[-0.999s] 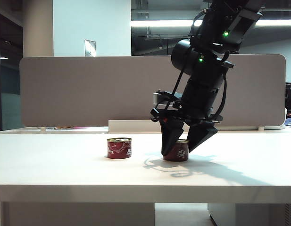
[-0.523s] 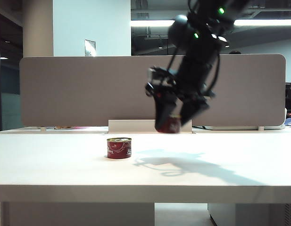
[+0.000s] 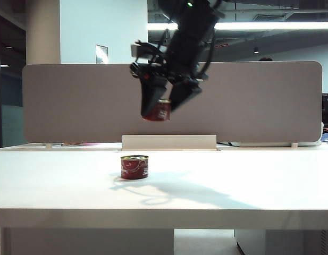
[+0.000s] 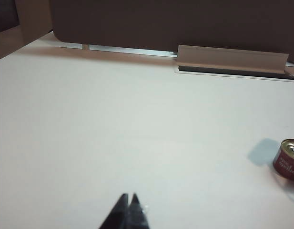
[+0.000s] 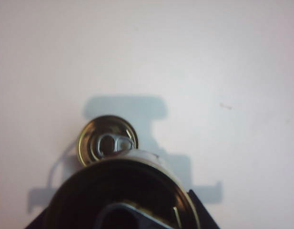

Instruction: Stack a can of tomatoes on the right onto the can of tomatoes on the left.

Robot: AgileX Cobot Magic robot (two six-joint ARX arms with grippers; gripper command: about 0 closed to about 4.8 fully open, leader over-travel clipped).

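Resting upright on the white desk (image 3: 57,186), left of centre in the exterior view, is the left can of tomatoes (image 3: 134,167), red-walled with a gold lid and pull tab. In the left wrist view it shows at the right edge of the frame (image 4: 287,160), well apart from the left gripper (image 4: 129,204), whose dark fingertips sit pressed together with nothing between them, low over bare desk at the bottom centre.

Up and slightly to the right of that can in the exterior view, the right gripper (image 3: 162,103) hangs high above the desk in front of the grey partition (image 3: 73,101), its two black fingers clamped on either side of the right can of tomatoes (image 3: 157,111), which is tilted. The held can is clear of the desk and apart from the can below, offset a little to its right.

In the right wrist view, the held can's dark rim (image 5: 123,191) fills the bottom centre of the frame, and the standing can's gold lid (image 5: 107,139) peeks out just beyond it, with the gripper's shadow around it.

A raised white cable cover (image 3: 169,142) runs along the desk's back edge, behind both cans; nothing lies between them.
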